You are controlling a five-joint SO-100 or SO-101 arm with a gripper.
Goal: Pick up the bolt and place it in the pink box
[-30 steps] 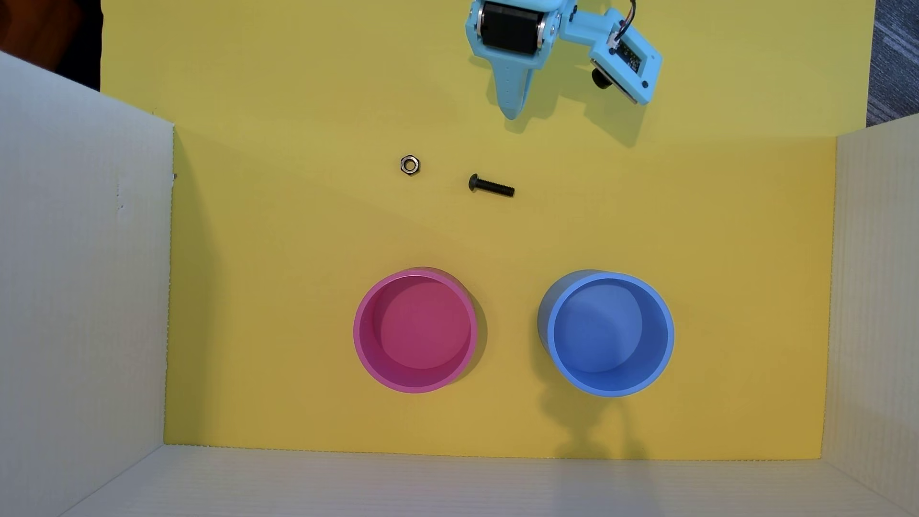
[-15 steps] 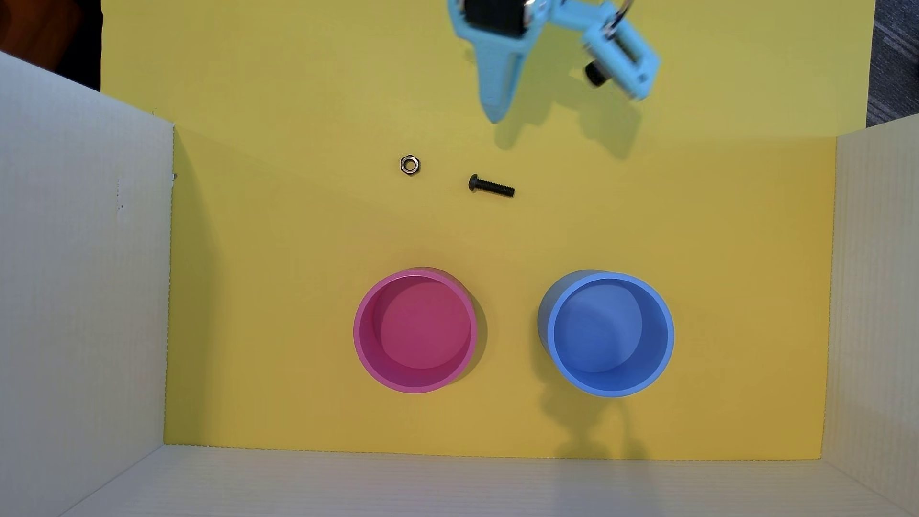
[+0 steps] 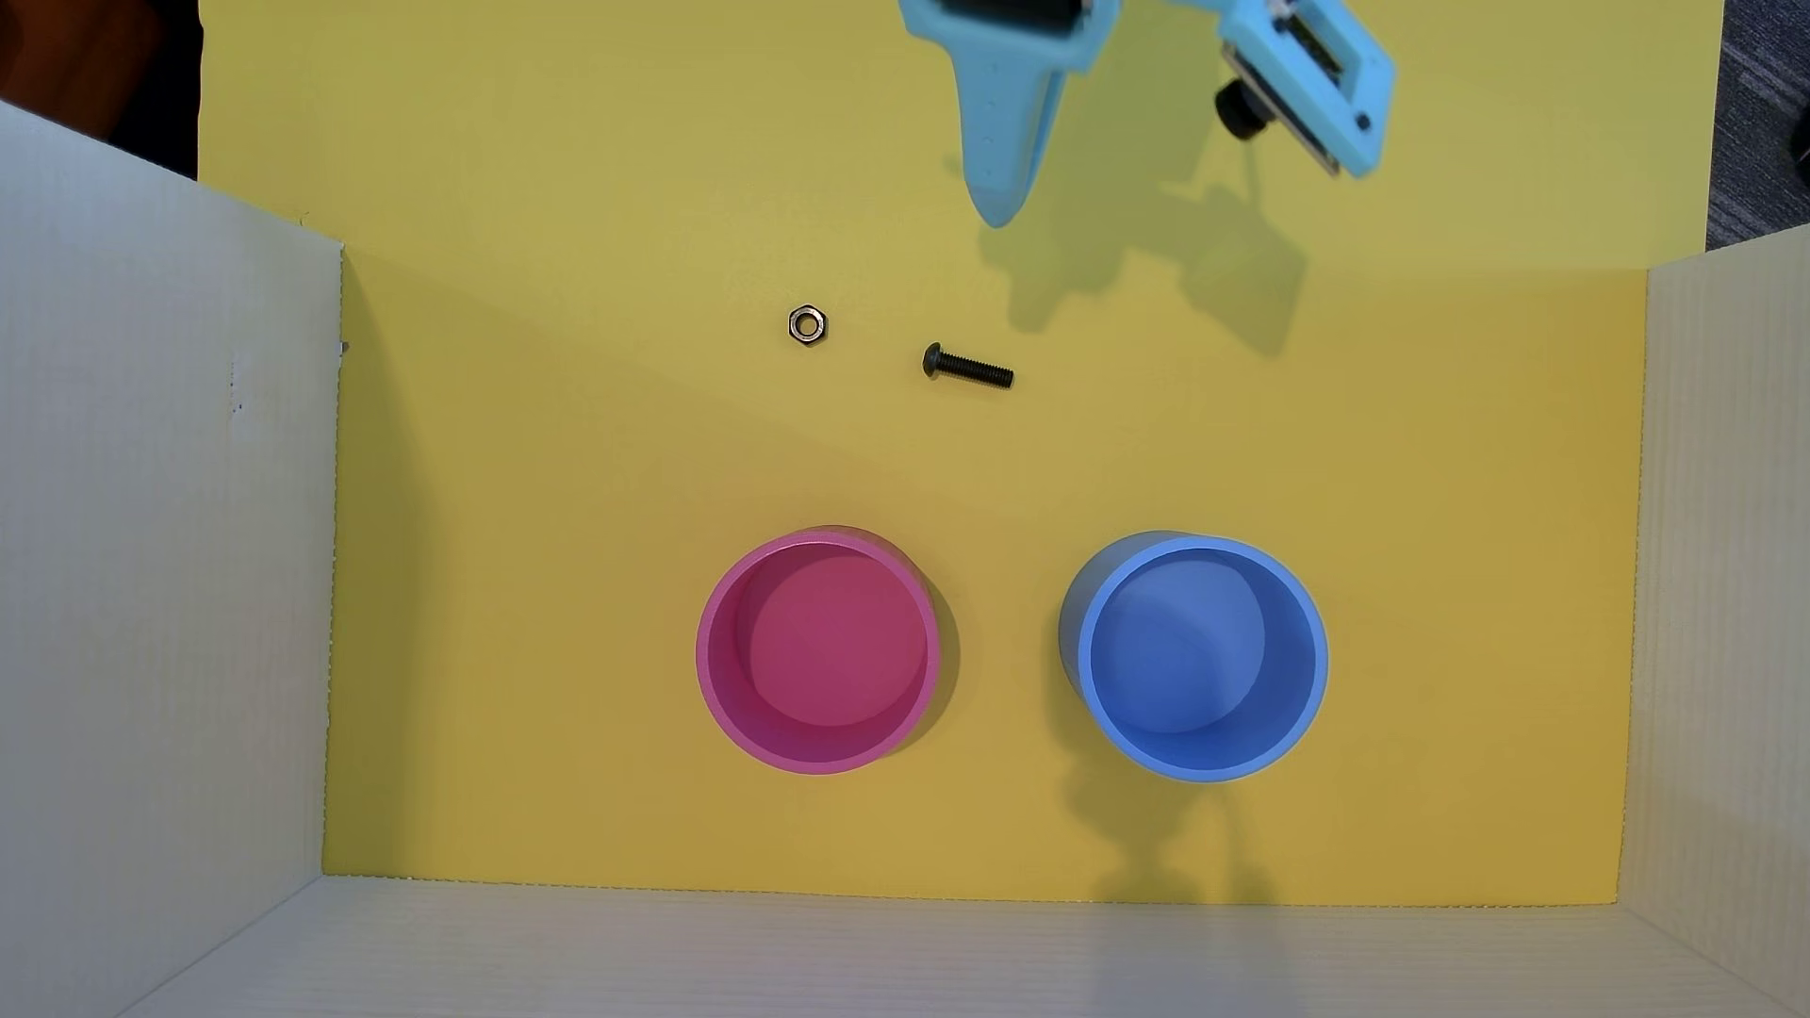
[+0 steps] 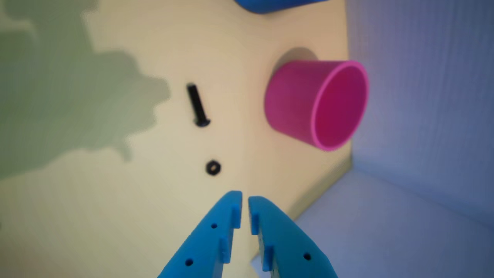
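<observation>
arm cut off at overhead top edge; blue container [image 4: 276, 4] cropped and nut [image 4: 213, 168] blurred in wrist view.

Yellow sheet [image 3: 588, 489] walled by white corrugated panels [image 3: 166, 587]; possibly carpet [image 3: 1763, 117] beyond.

The yellow tabletop [image 3: 548, 548] carries a nut [image 3: 807, 324] beside the bolt [image 3: 967, 366] mid-surface, with pink box [image 3: 819, 762] and blue box [image 3: 1205, 768] nearer the bottom edge.

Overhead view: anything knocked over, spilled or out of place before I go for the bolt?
Nothing stands out. The bolt lies flat beside the nut, and the pink box and blue container stand upright and empty. The gripper holds nothing.
</observation>
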